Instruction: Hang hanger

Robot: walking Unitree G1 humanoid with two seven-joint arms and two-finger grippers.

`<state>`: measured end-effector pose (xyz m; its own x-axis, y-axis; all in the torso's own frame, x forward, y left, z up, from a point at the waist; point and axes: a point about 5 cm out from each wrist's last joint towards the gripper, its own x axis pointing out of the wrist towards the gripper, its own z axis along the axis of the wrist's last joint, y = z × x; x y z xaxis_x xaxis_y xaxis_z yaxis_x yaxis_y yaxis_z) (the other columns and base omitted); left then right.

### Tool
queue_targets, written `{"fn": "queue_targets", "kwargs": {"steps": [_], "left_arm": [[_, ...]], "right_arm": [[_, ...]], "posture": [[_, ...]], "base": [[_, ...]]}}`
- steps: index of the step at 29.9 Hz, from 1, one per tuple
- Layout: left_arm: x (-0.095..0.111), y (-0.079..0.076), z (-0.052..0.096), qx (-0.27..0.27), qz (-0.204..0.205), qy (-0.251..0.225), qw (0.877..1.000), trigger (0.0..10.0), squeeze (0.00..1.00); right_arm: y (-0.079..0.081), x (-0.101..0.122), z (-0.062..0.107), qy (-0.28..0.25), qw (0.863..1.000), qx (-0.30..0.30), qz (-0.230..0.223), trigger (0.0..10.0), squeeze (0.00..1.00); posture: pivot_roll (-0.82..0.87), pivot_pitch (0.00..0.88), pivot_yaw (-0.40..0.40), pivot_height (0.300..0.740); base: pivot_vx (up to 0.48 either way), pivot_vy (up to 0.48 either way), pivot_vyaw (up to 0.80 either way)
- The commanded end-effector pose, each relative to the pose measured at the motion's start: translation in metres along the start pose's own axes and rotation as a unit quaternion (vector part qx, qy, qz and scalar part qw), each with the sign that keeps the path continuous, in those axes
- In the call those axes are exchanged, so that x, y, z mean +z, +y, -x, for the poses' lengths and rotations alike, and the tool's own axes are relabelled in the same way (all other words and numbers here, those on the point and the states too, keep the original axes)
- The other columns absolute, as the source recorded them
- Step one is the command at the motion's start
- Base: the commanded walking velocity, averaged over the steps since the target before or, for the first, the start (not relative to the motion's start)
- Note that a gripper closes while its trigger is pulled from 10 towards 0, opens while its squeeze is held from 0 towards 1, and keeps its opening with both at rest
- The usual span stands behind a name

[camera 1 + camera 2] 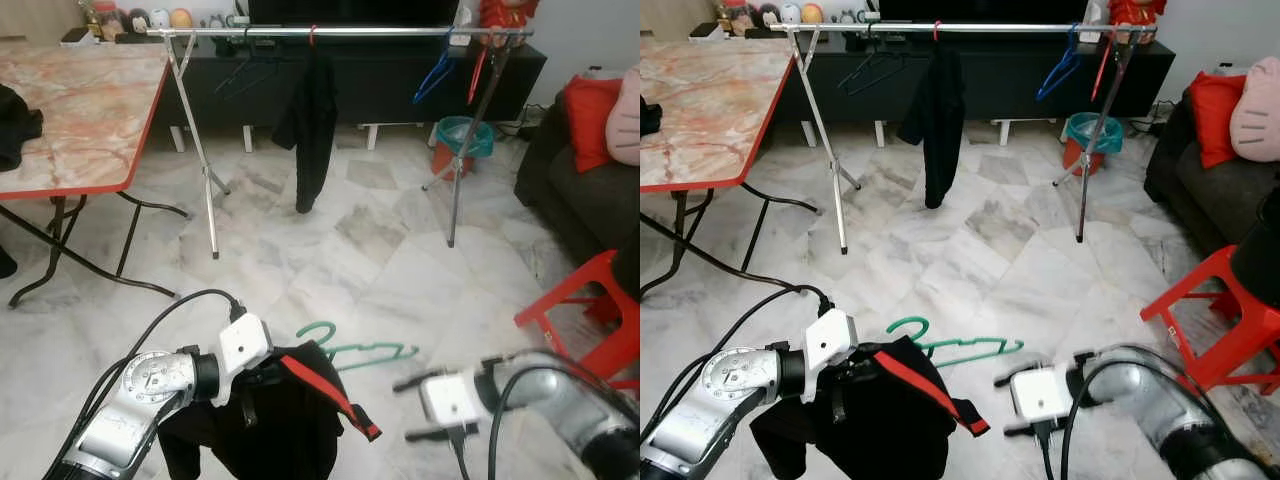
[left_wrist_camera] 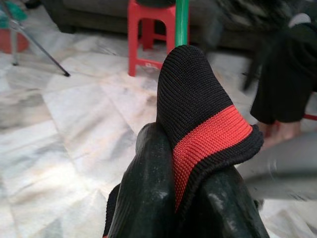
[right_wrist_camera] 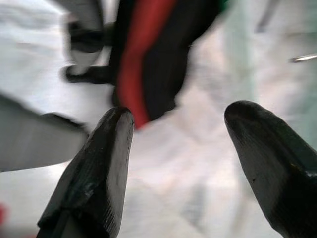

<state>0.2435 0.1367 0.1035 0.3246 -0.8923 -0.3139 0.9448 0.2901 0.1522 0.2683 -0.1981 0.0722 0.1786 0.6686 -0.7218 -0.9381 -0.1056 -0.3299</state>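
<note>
My left gripper (image 2: 190, 201) is shut on a black garment with a red stripe (image 1: 290, 410), low in front of me. A green hanger (image 1: 360, 352) pokes out of the garment, hook toward the far side. The fabric folds over the left fingers (image 2: 148, 188). To the right of the garment, my right gripper (image 1: 408, 410) stands open with its fingers pointing at the garment's edge, a small gap apart. Across the room stands a silver clothes rail (image 1: 340, 32). A black garment (image 1: 312, 120), a blue hanger (image 1: 435, 72) and a red hanger (image 1: 478, 70) hang on it.
A marble-topped folding table (image 1: 80, 110) stands at the left. A red stool (image 1: 590, 300) and a dark sofa (image 1: 570, 190) with a red cushion are on the right. A red bin with a teal liner (image 1: 462, 140) sits by the rail's right leg. Marble floor lies between me and the rail.
</note>
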Motion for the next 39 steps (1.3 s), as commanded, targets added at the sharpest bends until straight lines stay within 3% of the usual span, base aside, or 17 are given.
{"fn": "queue_targets", "kwargs": {"steps": [1, 7, 15, 22, 39], "left_arm": [[0.0, -0.008, -0.002, -0.035, 0.0, 0.008, 0.999, 10.0, 0.0], [0.004, -0.015, 0.0, -0.083, -0.021, 0.026, 0.996, 10.0, 0.0], [0.011, -0.011, -0.003, -0.093, -0.028, 0.029, 0.995, 10.0, 0.0], [0.009, -0.01, -0.005, -0.092, -0.029, 0.032, 0.995, 10.0, 0.0], [0.021, -0.015, -0.009, -0.124, -0.035, 0.023, 0.991, 10.0, 0.0]], "right_arm": [[-0.018, 0.009, 0.013, -0.02, 0.999, -0.044, 0.011, 10.0, 0.0], [-0.031, 0.016, 0.02, -0.036, 0.998, -0.057, 0.015, 10.0, 0.0], [-0.025, 0.025, 0.006, -0.076, 0.997, -0.014, -0.006, 10.0, 0.0], [-0.021, 0.037, 0.009, -0.147, 0.987, 0.022, -0.052, 10.0, 0.0], [-0.021, 0.034, -0.002, -0.146, 0.987, 0.014, -0.069, 10.0, 0.0]], "posture": [[-0.02, 0.027, -0.029, 0.74], [-0.02, 0.036, -0.03, 0.74], [-0.01, 0.037, -0.033, 0.74], [-0.01, 0.028, -0.036, 0.74], [0.0, 0.011, -0.035, 0.74]], "base": [[0.0, 0.0, 0.0], [0.0, 0.0, 0.0], [0.0, 0.0, 0.0], [0.0, 0.0, 0.0], [0.0, 0.0, 0.0]]}}
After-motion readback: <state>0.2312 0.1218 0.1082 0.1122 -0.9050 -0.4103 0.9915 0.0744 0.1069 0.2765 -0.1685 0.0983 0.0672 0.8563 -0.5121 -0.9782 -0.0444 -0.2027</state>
